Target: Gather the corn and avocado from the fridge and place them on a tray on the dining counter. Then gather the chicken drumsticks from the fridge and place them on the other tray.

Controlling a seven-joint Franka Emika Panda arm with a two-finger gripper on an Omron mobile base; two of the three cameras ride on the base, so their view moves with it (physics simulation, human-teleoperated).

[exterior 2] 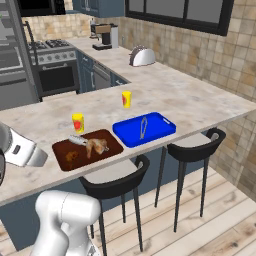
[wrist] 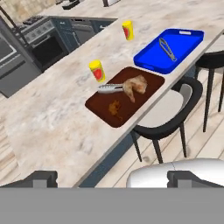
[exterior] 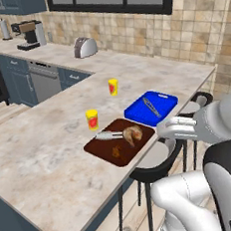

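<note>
One drumstick (exterior: 132,133) on brown tray (exterior: 102,150); tongs on blue tray (exterior: 162,99); claw (wrist: 109,178) released

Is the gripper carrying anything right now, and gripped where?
Nothing. The gripper is open, fingers bare, above the counter edge.

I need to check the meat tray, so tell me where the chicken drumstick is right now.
The chicken drumstick lies on the brown tray at the counter's edge, beside the tongs, with the blue tray next along.
</note>
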